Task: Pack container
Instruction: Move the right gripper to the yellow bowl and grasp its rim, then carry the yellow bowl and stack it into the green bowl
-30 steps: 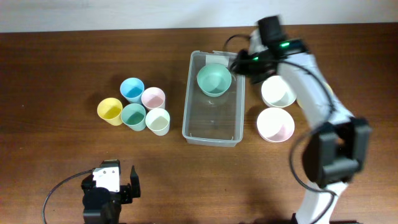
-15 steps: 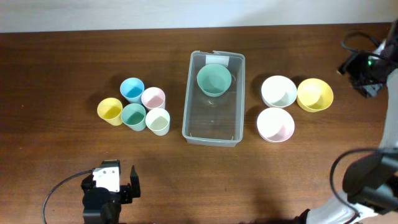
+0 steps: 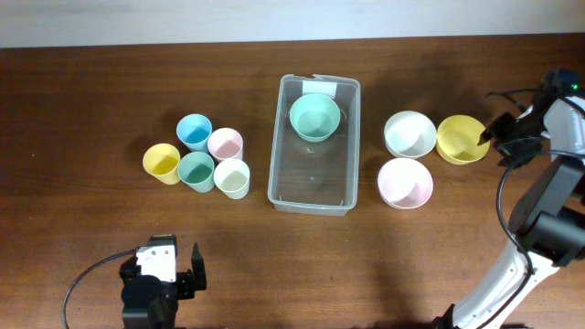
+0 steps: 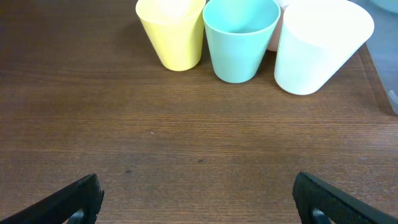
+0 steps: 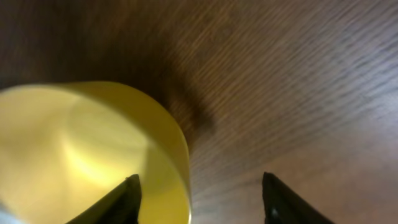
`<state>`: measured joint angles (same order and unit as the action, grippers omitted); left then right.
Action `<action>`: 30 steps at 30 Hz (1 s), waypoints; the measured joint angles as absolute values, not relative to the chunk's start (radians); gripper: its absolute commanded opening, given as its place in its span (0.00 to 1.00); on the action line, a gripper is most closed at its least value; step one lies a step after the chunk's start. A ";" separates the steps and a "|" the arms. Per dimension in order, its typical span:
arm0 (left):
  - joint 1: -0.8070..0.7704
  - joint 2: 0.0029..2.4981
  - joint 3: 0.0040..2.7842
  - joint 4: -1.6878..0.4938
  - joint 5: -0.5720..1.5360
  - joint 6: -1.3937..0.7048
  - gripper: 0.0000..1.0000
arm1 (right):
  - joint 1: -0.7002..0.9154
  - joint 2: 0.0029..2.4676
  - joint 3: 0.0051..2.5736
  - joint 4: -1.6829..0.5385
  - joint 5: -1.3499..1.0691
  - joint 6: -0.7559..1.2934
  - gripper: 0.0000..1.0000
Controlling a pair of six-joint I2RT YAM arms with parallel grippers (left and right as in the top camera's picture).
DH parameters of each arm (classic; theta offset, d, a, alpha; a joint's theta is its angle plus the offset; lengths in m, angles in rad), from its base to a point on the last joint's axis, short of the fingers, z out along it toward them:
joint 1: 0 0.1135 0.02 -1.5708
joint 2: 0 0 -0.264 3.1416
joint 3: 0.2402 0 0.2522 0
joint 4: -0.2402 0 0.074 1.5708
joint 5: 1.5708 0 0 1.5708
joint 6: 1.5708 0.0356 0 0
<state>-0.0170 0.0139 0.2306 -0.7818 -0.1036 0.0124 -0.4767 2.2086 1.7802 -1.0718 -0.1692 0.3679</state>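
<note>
The clear container (image 3: 311, 183) stands at the table's middle with a green bowl (image 3: 314, 117) in its far end. To its right are a white bowl (image 3: 409, 133), a pink bowl (image 3: 405, 183) and a yellow bowl (image 3: 462, 139). My right gripper (image 3: 494, 137) is open at the yellow bowl's right rim. In the right wrist view the gripper (image 5: 202, 202) straddles the yellow bowl's (image 5: 81, 149) rim, one finger inside and one outside. My left gripper (image 3: 171, 274) is open and empty near the front edge, its fingers (image 4: 78, 199) wide apart over bare wood.
Several pastel cups (image 3: 196, 170) cluster left of the container. The left wrist view shows a yellow cup (image 4: 172, 31), a teal cup (image 4: 241, 37) and a white cup (image 4: 320, 43) ahead of the left gripper.
My right arm left the container's far end, swung out to the far right, then came back in to the yellow bowl's right rim. The green bowl stays in the container. The left arm is still.
</note>
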 measured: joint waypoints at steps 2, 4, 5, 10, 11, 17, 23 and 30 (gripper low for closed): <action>-0.017 0.014 0.231 -0.782 -0.104 0.012 1.00 | -0.477 2.233 1.780 -1.052 -0.185 0.360 0.27; -0.017 0.014 0.231 -0.782 -0.104 0.012 1.00 | -0.477 2.247 1.780 -1.038 -0.200 0.356 0.15; -0.017 0.014 0.231 -0.782 -0.103 0.012 1.00 | -0.476 2.253 1.780 -1.030 -0.205 0.354 0.14; -0.017 0.014 0.231 -0.782 -0.103 0.012 1.00 | -0.477 2.255 1.780 -1.008 -0.222 0.355 0.04; -0.017 0.014 0.231 -0.782 -0.103 0.012 1.00 | -0.477 2.255 1.780 -1.008 -0.225 0.356 0.04; -0.017 0.014 0.231 -0.782 -0.104 0.012 1.00 | -0.483 2.252 1.780 -1.045 -0.230 0.356 0.04; -0.017 0.014 0.231 -0.782 -0.103 0.012 1.00 | -0.496 2.140 1.827 -1.165 -0.271 0.358 0.04; -0.017 0.014 0.231 -0.782 -0.103 0.012 1.00 | -0.379 1.836 1.943 -1.174 -0.418 0.358 0.04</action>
